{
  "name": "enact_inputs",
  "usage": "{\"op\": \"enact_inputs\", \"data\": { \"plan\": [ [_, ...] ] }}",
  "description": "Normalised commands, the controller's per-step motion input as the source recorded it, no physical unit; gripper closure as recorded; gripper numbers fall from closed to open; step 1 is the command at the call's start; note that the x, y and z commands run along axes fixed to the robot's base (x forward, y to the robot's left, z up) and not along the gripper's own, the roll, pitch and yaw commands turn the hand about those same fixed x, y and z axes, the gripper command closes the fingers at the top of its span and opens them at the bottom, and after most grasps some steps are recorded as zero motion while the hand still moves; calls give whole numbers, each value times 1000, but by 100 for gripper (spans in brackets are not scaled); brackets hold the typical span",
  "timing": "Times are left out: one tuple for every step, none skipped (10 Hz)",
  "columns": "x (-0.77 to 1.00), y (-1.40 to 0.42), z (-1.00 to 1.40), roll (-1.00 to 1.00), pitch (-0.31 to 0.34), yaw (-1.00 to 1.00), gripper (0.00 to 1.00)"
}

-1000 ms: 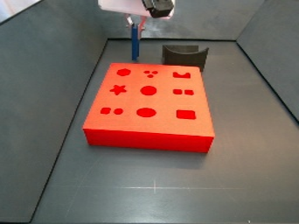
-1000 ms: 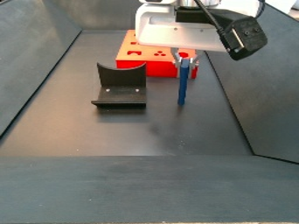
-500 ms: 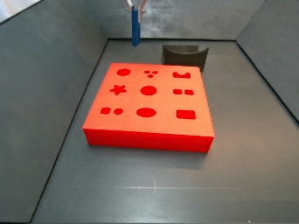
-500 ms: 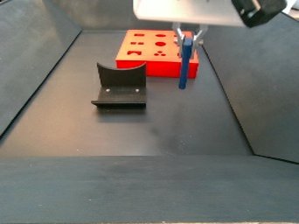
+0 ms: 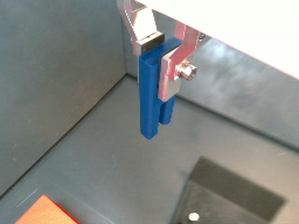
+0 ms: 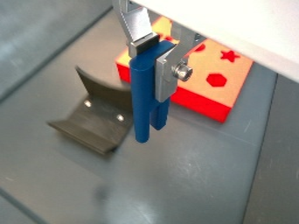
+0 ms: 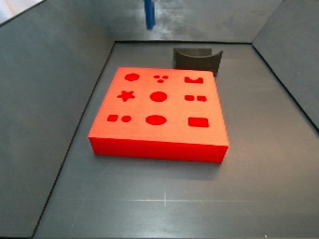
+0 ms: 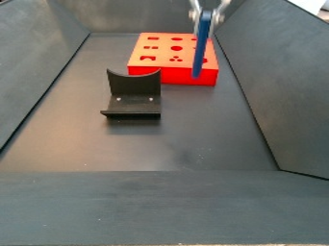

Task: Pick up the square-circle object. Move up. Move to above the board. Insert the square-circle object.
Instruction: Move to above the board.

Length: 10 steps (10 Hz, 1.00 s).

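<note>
The square-circle object is a slim blue peg, hanging upright in both wrist views [image 5: 153, 96] [image 6: 147, 105]. My gripper [image 5: 160, 66] [image 6: 156, 68] is shut on its upper part, one silver finger on each side. In a side view only the peg's lower end [image 7: 149, 13] shows at the top edge, above the floor behind the board; the gripper is out of that frame. In a side view the peg [image 8: 201, 50] hangs in the air in front of the board's right end, with the gripper [image 8: 206, 17] at its top. The red board [image 7: 159, 107] [image 8: 158, 55] [image 6: 219, 85] lies flat on the floor.
A dark grey curved holder [image 7: 197, 58] [image 8: 133, 94] [image 6: 93, 124] [image 5: 233, 197] stands on the floor beside the board. Grey walls slope up round the dark floor [image 7: 162, 201]. A corner of the board [image 5: 47, 210] shows in a wrist view.
My gripper has risen straight up with the blue peg in it; the peg's lower end has left the floor and now hangs well above it. The board and holder have not moved.
</note>
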Motion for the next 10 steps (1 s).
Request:
{"op": "enact_inputs", "data": {
  "plan": [
    [0,-46,1000,171,-71,-26,100],
    [0,-44,1000,137,7,-14,100],
    [4,-42,1000,131,34,-5,100],
    [14,-41,989,122,83,13,100],
    [15,-34,868,117,93,21,100],
    [13,-24,631,109,97,30,100],
    [8,-19,400,102,91,33,100],
    [8,-14,227,98,87,34,100],
    [48,-1000,121,-260,707,1000,100],
    [56,-1000,105,-248,673,938,100]
  ]
}}
